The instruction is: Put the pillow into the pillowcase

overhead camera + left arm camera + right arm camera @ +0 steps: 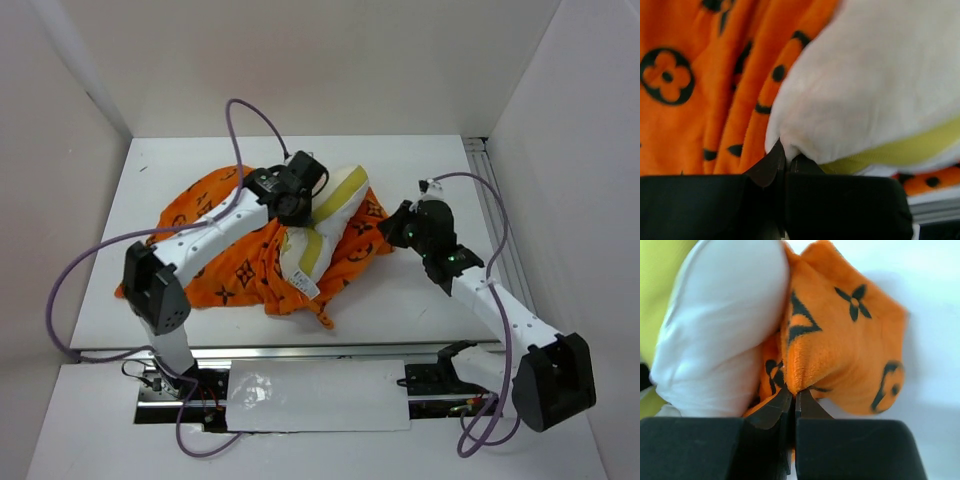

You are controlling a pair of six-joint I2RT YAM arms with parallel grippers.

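Both clamped | left end effector: pillow | right end effector: pillowcase

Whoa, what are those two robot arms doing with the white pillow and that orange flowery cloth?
They are working on getting the pillow into the orange pillowcase. The left pincer is pinching a bit of the pillow's white fabric, and the right pincer is pinching an edge of the pillowcase. The pillow lies on top of the crumpled pillowcase on the table, mostly uncovered.
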